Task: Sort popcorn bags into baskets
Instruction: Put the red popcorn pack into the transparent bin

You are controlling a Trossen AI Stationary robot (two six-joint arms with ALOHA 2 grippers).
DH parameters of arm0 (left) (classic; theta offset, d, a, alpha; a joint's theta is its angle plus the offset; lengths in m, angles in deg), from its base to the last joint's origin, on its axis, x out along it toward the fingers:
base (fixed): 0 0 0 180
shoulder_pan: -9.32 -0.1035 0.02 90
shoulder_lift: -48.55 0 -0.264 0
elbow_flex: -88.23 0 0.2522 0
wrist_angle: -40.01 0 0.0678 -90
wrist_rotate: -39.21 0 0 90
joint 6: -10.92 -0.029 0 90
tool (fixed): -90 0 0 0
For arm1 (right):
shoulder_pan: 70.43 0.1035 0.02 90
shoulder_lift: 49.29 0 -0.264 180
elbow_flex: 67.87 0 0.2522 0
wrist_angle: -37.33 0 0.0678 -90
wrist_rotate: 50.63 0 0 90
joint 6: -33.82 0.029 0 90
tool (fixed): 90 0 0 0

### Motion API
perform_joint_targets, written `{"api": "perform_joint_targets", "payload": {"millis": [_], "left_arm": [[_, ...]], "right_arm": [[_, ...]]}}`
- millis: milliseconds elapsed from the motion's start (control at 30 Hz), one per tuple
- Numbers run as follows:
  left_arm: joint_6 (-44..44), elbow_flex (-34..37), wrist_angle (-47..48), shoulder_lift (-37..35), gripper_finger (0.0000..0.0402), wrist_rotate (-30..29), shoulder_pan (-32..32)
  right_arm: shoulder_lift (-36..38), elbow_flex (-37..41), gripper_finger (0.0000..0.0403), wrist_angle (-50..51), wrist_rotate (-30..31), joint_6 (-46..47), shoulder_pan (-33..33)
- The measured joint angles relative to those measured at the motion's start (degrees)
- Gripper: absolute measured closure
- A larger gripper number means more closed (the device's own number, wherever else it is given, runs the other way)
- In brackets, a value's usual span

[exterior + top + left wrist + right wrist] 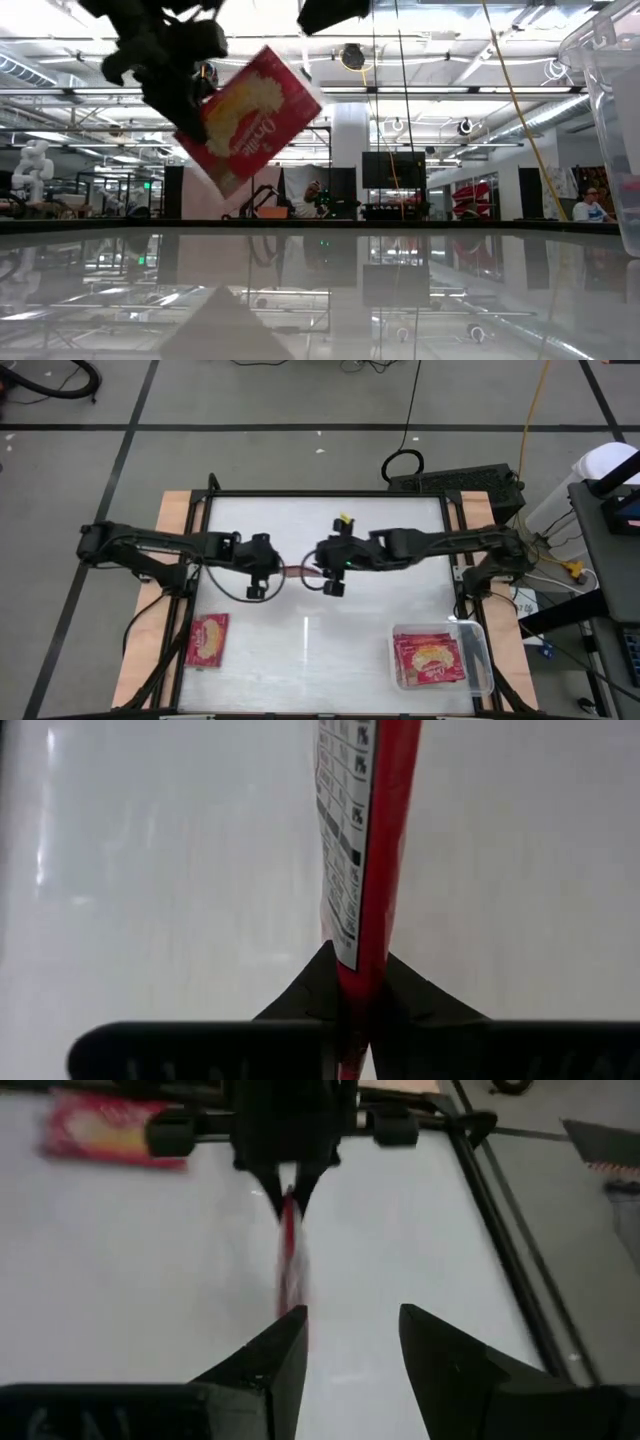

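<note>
**Operator:** Report the state of each hand.

**Technician:** The left hand [362, 1020] is closed on one edge of a popcorn bag [250, 115] and holds it edge-on in mid-air above the centre of the tabletop [320, 650]. In the low view the bag hangs tilted, well clear of the surface. The right hand [350, 1345] faces it from the opposite side. Its fingers are parted, and the free edge of the bag sits just ahead of the left finger rather than centred in the gap.

**Operator:** Locate the remaining task items.

**Technician:** The basket [480, 660] stands at the near right corner of the tabletop and contains at least one bag [430, 660], picture side up. One further bag [208, 639] lies flat near the left edge.

**Operator:** State the step in hand.

**Technician:** Probable step: transfer of the bag from the left hand to the right hand, since the basket is on the right arm's side.

**Operator:** List the failure modes.

**Technician:**
1. Off-centre approach. The left finger strikes the bag edge and pushes it aside. The bag is thin and would flex.
2. Shallow grip. The right hand closes on the edge only, and the bag slips out.
3. Early release. The left hand opens before the right grip is firm, and the bag drops to the tabletop.
4. Collision. The two hands are close together, so an overshoot brings them into contact.
</note>
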Motion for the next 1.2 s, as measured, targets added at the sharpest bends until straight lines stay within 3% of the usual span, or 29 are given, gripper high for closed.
{"api": "perform_joint_targets", "payload": {"millis": [367,533,967,1200], "left_arm": [[0.80,-4.50,0.14,12.21,0.0373,-3.03,-0.74],[0.77,-4.52,-0.51,12.92,0.0372,-4.06,-1.15],[0.11,-4.48,-1.83,12.77,0.0371,-3.93,-1.68],[-1.05,-4.48,-2.05,12.77,0.0371,-3.84,-1.59]], "right_arm": [[-7.22,-1.89,0.0250,-0.13,-4.78,-4.37,-2.47],[-8.65,-1.77,0.0250,0.06,-10.50,-3.82,-3.01],[-8.70,6.87,0.0251,-8.45,-10.32,-4.60,-3.16],[-8.75,8.96,0.0322,-9.12,-10.22,-4.01,-3.53]]}}
